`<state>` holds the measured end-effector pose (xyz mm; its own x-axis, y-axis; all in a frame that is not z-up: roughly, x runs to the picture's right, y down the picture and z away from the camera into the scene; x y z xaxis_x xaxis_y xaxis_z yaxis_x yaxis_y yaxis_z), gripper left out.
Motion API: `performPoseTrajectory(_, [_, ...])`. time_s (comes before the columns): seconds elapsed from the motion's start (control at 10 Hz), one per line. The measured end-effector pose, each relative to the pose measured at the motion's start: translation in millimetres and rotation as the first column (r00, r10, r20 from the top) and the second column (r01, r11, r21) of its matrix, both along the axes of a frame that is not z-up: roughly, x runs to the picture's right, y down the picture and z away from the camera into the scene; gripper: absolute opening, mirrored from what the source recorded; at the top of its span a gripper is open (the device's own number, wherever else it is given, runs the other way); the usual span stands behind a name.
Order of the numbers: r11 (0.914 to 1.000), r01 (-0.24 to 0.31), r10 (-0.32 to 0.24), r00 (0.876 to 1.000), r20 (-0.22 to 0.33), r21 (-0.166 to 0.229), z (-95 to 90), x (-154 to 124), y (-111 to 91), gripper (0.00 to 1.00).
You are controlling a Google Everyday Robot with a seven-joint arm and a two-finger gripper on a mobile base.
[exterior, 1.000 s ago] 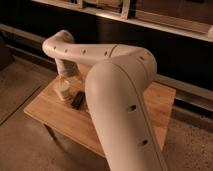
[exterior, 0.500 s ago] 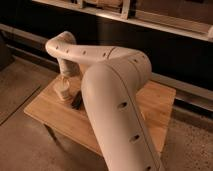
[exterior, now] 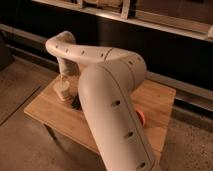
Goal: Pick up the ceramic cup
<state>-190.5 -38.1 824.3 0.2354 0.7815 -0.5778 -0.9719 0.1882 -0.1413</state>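
The ceramic cup [exterior: 61,91] is a small pale cream round thing on the left part of the wooden table [exterior: 47,112]. My gripper [exterior: 63,84] hangs straight down from the wrist and is at the cup, above it, on top of it or around it; I cannot tell which. The arm's forearm runs left from the elbow [exterior: 117,65] above the table. The thick upper arm fills the middle of the view and hides the table's centre.
A red-orange bowl [exterior: 141,118] peeks out from behind the upper arm at the table's right. A small dark object [exterior: 76,104] lies just right of the cup. Concrete floor surrounds the table; a dark wall with a ledge stands behind it.
The upper arm and elbow have swung a little to the left and cover less of the table. The gripper stays at the cup.
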Motion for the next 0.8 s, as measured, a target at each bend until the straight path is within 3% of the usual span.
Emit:
performPoseTrajectory(0.6, [0.9996, -0.007, 0.007, 1.0, 0.01, -0.029, 10.2, -5.7, 10.8, 0.65])
performPoseTrajectory(0.8, [0.9991, -0.021, 0.021, 1.0, 0.004, -0.037, 12.9, 1.4, 14.2, 0.52])
